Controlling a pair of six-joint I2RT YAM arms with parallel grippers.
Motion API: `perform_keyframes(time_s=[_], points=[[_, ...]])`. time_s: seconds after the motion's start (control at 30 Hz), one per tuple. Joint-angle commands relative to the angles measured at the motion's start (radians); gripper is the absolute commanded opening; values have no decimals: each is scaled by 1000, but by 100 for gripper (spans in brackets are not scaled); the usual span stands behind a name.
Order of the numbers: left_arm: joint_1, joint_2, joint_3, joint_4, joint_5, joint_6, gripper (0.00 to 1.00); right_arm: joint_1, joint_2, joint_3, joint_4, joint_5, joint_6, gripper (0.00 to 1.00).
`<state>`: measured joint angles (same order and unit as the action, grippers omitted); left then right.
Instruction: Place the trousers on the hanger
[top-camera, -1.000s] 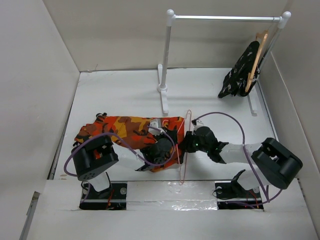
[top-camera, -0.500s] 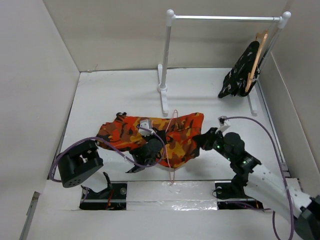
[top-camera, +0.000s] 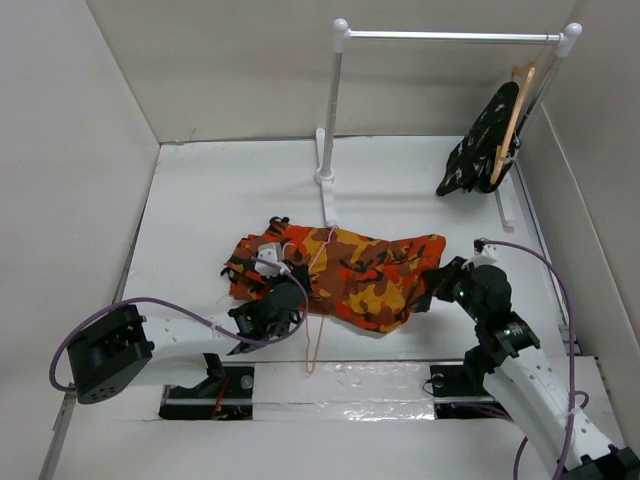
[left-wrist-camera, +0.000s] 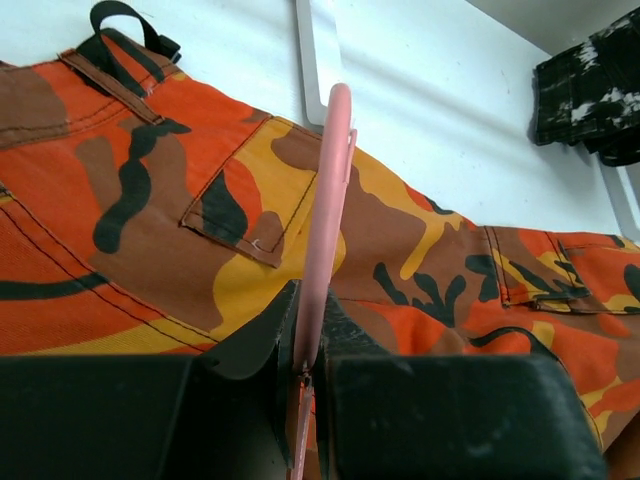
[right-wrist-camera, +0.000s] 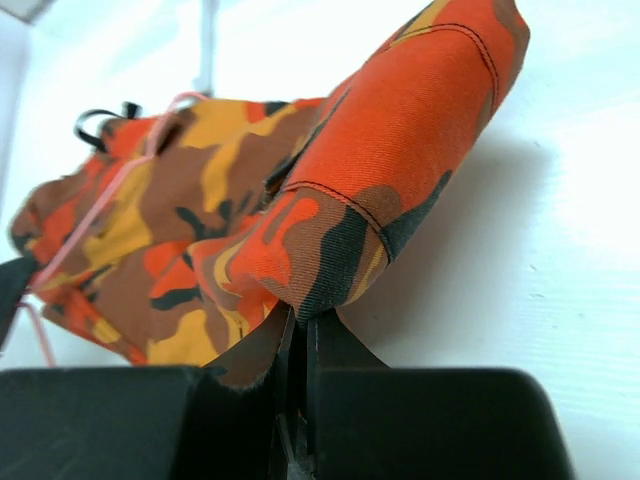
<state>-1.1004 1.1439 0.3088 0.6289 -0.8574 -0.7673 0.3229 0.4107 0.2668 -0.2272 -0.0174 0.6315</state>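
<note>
Left gripper (left-wrist-camera: 305, 350) pinches the hanger (left-wrist-camera: 335, 160), right gripper (right-wrist-camera: 298, 335) pinches the trousers (right-wrist-camera: 400, 150); draw fabric evenly toward three o'clock

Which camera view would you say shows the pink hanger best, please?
The top external view: most of the hanger shows, crossing the trousers. The left wrist view gives only a close, foreshortened stretch in the left gripper; the right wrist view, a thin distant wire.
</note>
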Motion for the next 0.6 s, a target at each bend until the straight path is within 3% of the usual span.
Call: perform_keyframes(time_s=[0.0,0.23,0.43,0.47,0.57], points=[[19,-20,26,-20,-3,115,0,-31,43,23,86,-87,-39,0],[10,22,84,48,78,111,0,-31,83,-6,143,-110,-36,0],[-10,82,127,104,51,92,0,-31,96,-15,135,-102,-36,1],[-10,85,134,109,32,91,0,-31,99,-14,134,-99,-41,4],[-19,77,150,132,15,109,0,-31,103,23,103,-92,-58,35]])
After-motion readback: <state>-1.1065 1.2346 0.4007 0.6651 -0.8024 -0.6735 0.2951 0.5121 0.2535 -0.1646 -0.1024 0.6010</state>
